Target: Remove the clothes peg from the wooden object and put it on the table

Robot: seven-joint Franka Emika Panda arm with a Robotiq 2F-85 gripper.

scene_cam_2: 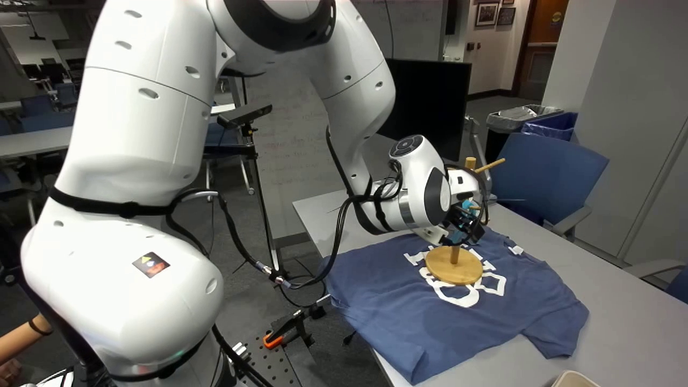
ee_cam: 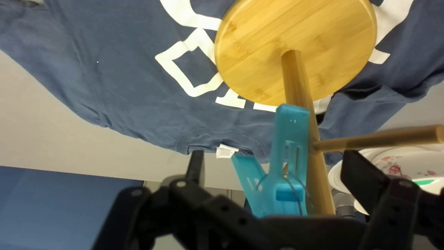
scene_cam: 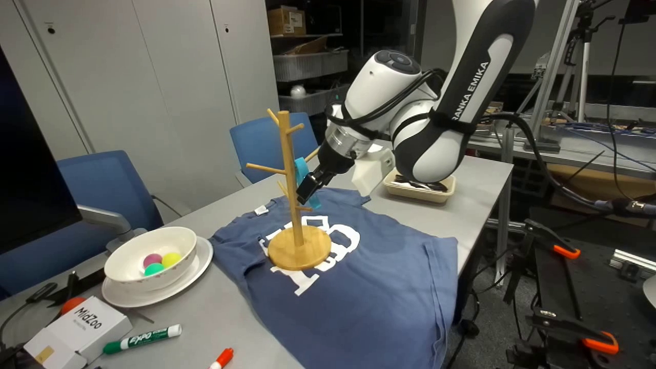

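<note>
Here we go, in an exterior view: the wooden stand [scene_cam: 295,218] is upright, its round base [scene_cam: 316,253] planted on the blue shirt [scene_cam: 379,277], and the shirt lies spread over the grey-white bench [scene_cam: 223,312]. There's the clip [scene_cam: 301,167], bright blue, up on the stand right beside the pole [scene_cam: 288,154]! The tool [scene_cam: 309,188] comes in at a downward slant, dark tips crossing in front of the clip; how wide it stands, I can't tell from here. Along the bench, a white bowl [scene_cam: 134,251] sits on a plate [scene_cam: 202,266] with coloured balls [scene_cam: 171,260] inside, then a box [scene_cam: 84,328], a green marker [scene_cam: 143,338], a red marker [scene_cam: 223,357]. Farther along, a shallow tray [scene_cam: 416,195].

Over to an exterior view with the big white arm [scene_cam_2: 129,161] filling much of it, bending over and down to the stand. The tool is mostly tucked from sight, so no reading its opening here, but scraps of blue from the clip peek out by the pole. A blue chair [scene_cam_2: 548,172] stands past the bench, and a person's forearm [scene_cam_2: 21,337] shows at the edge.

And the wrist view tells it! The fingers [ee_cam: 196,166] are spread wide, clip and pole both in between, gaps on either side. Nothing is in their grip. The clip lies alongside the pole, one end hidden by the tool's dark body. A branch [ee_cam: 381,137] juts out just by one finger; whether they touch, I can't say.
</note>
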